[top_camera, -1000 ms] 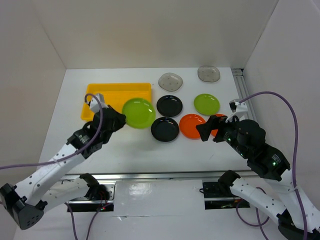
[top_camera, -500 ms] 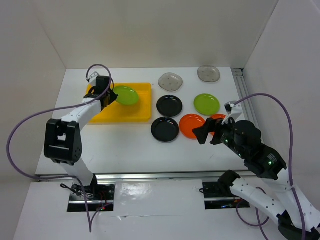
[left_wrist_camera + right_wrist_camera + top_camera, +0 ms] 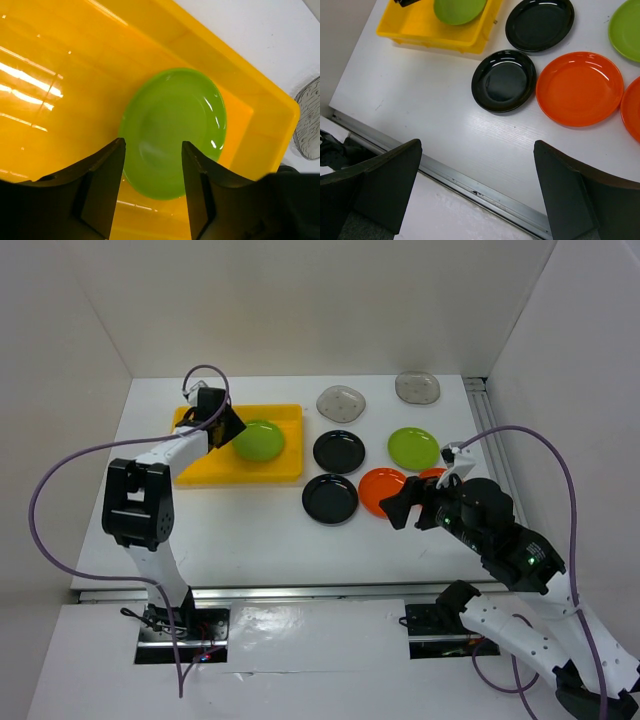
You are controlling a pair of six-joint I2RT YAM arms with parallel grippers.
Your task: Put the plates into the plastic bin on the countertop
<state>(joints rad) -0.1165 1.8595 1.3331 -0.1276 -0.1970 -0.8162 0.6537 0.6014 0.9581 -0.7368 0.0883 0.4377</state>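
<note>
Left jaws: the left gripper [image 3: 153, 146] has its jaws apart and clamped on nothing, low over the yellow bin [image 3: 60, 65]; the near rim of a green plate [image 3: 172, 125] shows in the gap between them.
Right jaws: the right gripper [image 3: 477, 150] is spread wide and empty above the counter [image 3: 420, 100], near its front edge.
Green plate: inside the bin, toward its right wall; whether it lies quite flat cannot be told.
Plates outside the bin: near black plate [image 3: 330, 498], far black plate [image 3: 339, 451], two orange plates [image 3: 385, 492], second green plate [image 3: 413, 448], and two grey plates [image 3: 341, 401] by the back wall, all on the counter to the right of the bin.
Step in hand: the release of the first plate looks done; the rest wait.
Next move: probably the left gripper closes again, low by the green plate, while the right gripper stays open and in place.
Writing: no brand, label or lettering can be read.
</note>
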